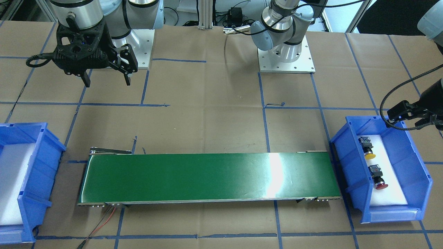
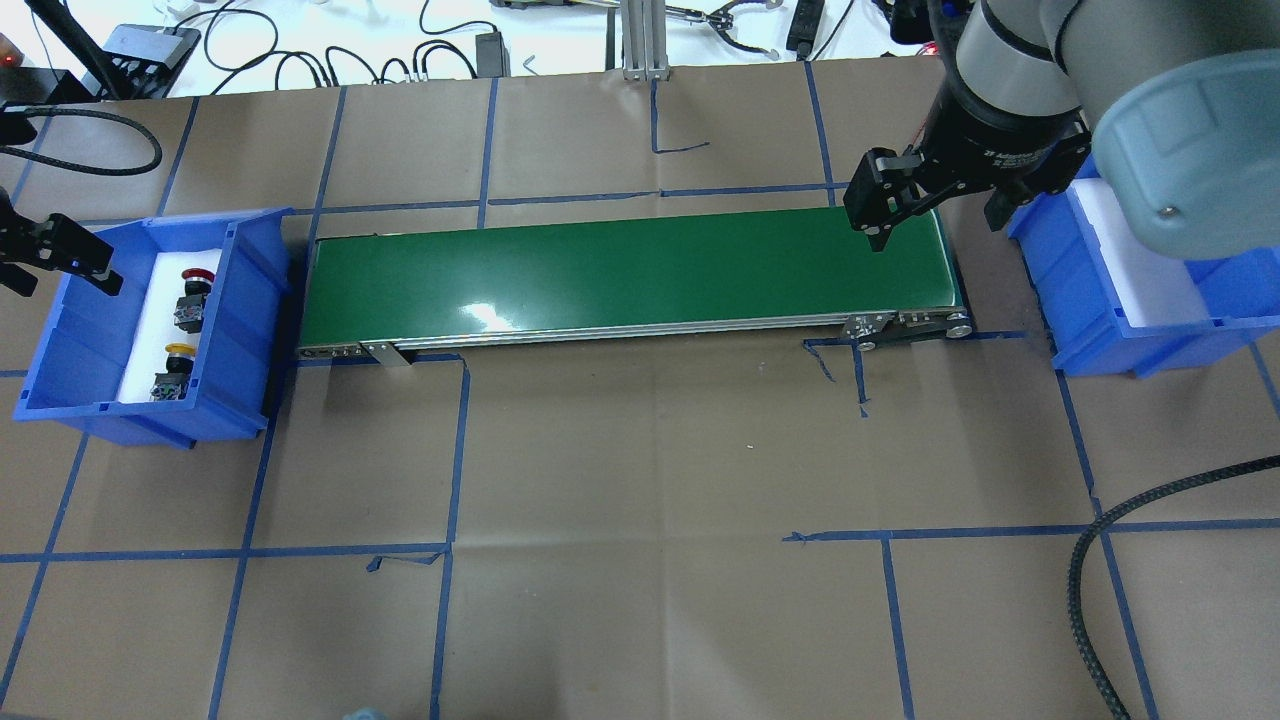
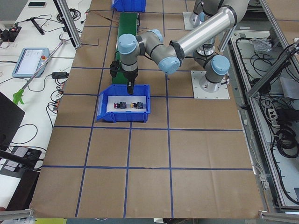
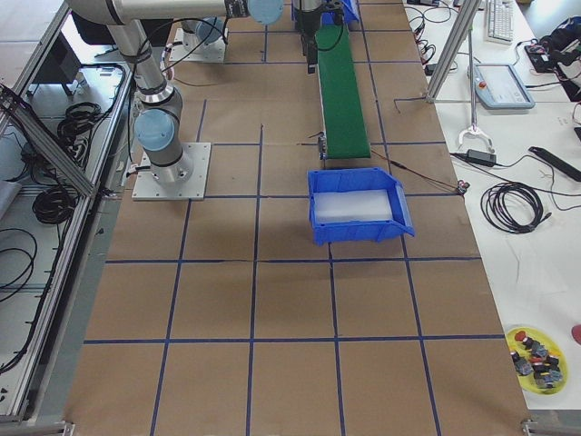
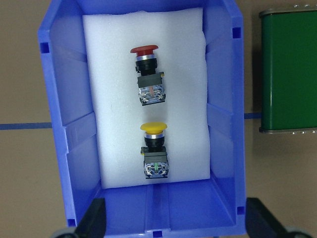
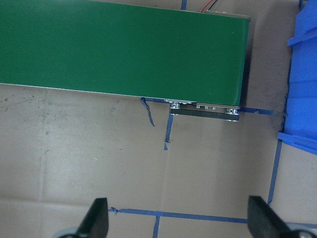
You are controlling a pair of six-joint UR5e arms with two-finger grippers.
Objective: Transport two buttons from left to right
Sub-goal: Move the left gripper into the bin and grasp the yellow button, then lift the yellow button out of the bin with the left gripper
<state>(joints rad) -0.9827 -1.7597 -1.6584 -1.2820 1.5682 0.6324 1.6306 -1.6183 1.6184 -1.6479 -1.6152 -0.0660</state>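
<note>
The red button point(image 5: 147, 74) and the yellow button point(image 5: 154, 148) lie on white foam in the blue left bin point(image 5: 64, 148), caps pointing away from my left gripper. They also show in the overhead view, the red button point(image 2: 192, 295) and the yellow button point(image 2: 170, 370). My left gripper point(image 5: 179, 220) is open and empty, hovering above the bin's outer end point(image 2: 55, 270). My right gripper point(image 2: 935, 232) is open and empty, high over the conveyor's right end, beside the right bin point(image 2: 1090, 310).
A green conveyor belt point(image 2: 630, 270) lies between the two bins. The right bin point(image 1: 34, 173) holds only white foam. Brown paper with blue tape lines covers the table. A black cable point(image 2: 1100, 560) loops at the front right.
</note>
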